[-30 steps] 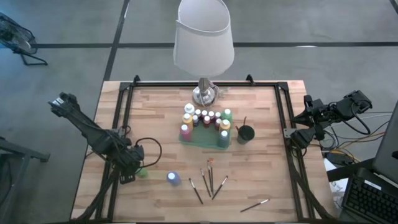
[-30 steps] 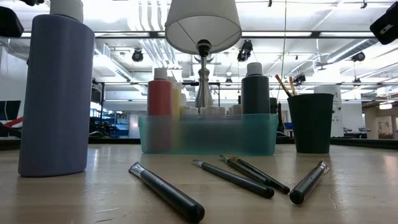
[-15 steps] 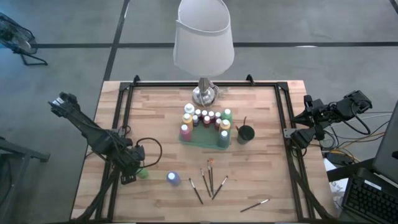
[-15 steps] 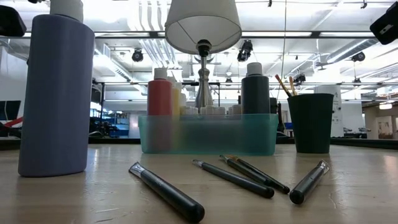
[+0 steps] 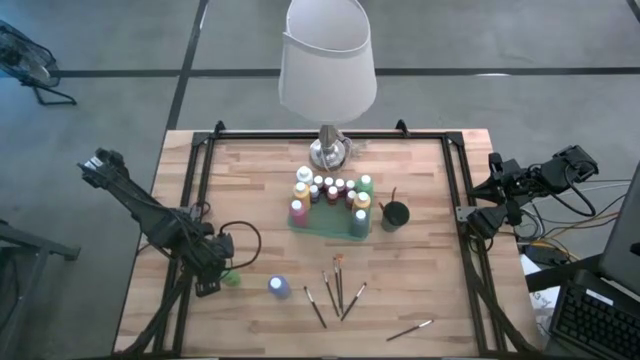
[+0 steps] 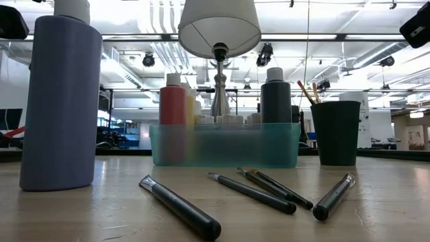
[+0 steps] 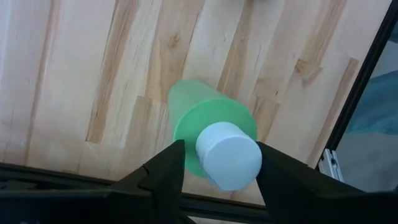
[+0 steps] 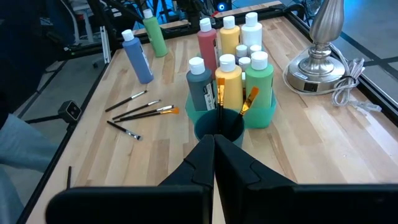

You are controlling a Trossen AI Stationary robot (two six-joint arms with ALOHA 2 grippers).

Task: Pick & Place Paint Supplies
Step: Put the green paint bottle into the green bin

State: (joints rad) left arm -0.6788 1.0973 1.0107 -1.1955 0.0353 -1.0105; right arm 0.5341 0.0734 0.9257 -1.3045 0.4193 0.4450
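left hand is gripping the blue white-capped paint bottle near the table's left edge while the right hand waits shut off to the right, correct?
Not quite: the bottle between the left hand's fingers is the green white-capped paint bottle, as the left wrist view shows. The blue white-capped paint bottle stands free on the wooden table beside it. The right hand does wait shut at the right.

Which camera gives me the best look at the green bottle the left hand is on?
Left wrist view: the green bottle fills the frame between the left hand's fingers. The high view shows only a green sliver beside the hand; the right wrist view shows it far off; the low view misses it.
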